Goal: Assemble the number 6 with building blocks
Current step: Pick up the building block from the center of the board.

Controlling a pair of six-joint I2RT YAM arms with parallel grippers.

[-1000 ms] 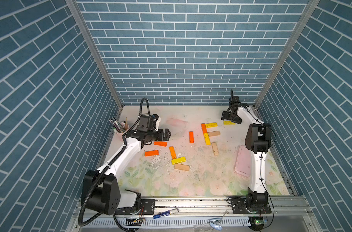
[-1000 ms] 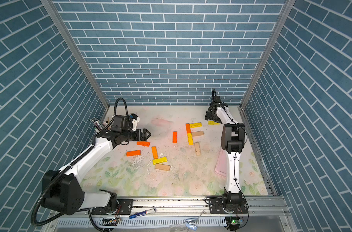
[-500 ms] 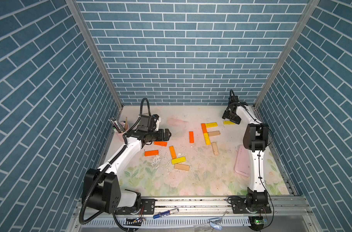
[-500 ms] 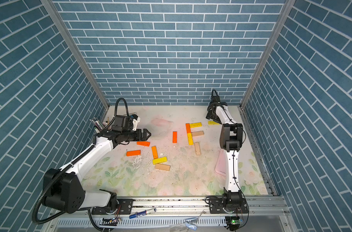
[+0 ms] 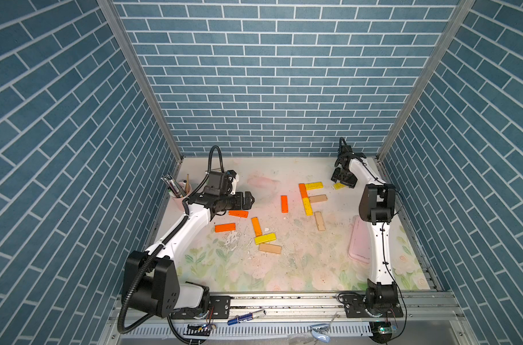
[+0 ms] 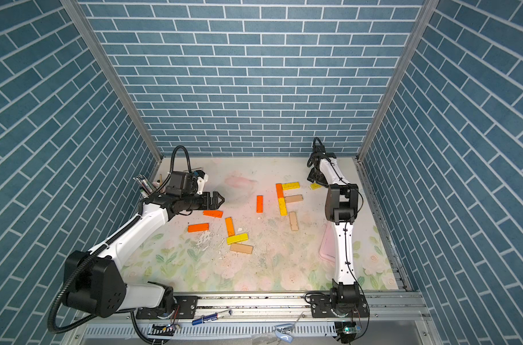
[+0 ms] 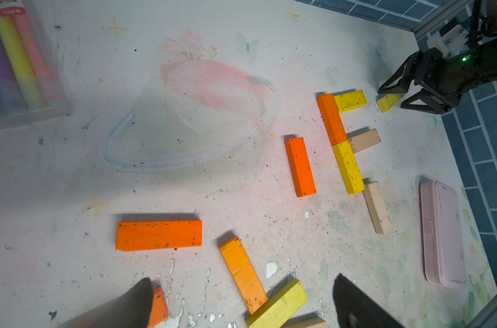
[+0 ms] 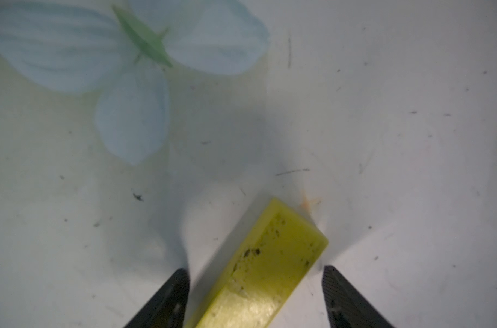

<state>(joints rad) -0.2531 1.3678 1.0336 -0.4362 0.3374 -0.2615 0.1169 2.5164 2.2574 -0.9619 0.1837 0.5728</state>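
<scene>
A: Floral mat (image 5: 299,268), scuffed. Nearest: loose building blocks (image 5: 265,238); pink case (image 5: 357,239) partly behind right arm (image 5: 378,248).
B: And the left gripper (image 5: 250,200)?
A: Spread wide, empty, near an orange bar (image 5: 238,213). Chalk pack (image 7: 17,62) label cut off, unreadable.
B: Far end?
A: Jaws of right gripper (image 8: 255,268) straddle a yellow bar (image 8: 278,244), gaps both sides, beside the unfinished 6 (image 5: 303,190).

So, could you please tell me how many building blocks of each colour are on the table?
Orange blocks: 5, one a lighter orange
Yellow blocks: 4
Tan blocks: 3
Total: 12
</scene>
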